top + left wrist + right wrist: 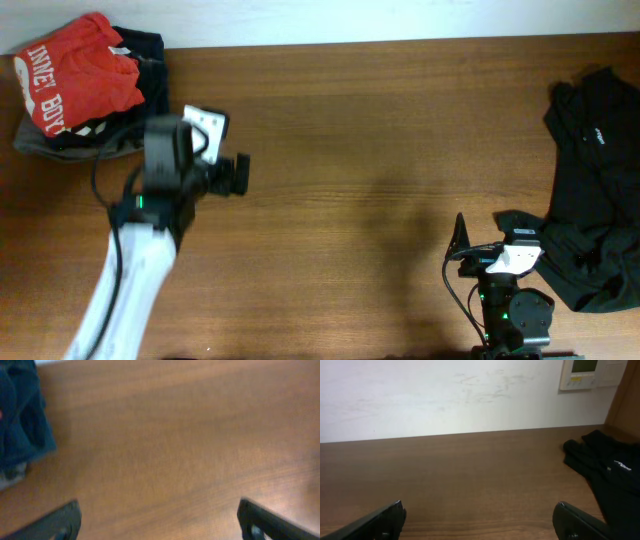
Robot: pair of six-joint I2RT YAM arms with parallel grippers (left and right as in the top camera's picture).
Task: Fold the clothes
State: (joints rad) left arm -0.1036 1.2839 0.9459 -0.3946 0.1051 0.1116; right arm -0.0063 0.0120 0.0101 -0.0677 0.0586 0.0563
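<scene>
At the table's [350, 150] far corner the red T-shirt [75, 75] lies on a dark pile [150, 50], so my wide-apart, empty left fingers [57, 522] may snag both.

Crumpled orange-red T-shirt [75, 72] atop far-left pile

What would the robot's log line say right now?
left pincer open, empty | right pincer open, empty | red T-shirt crumpled on dark pile, untouched

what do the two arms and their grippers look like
Left arm: white lower link, black wrist housing, a green light and a looping black cable. Right arm: black, with a white block on top, a green light and thin black cables. Left gripper and right gripper both have dark, wedge-shaped fingers.
</scene>
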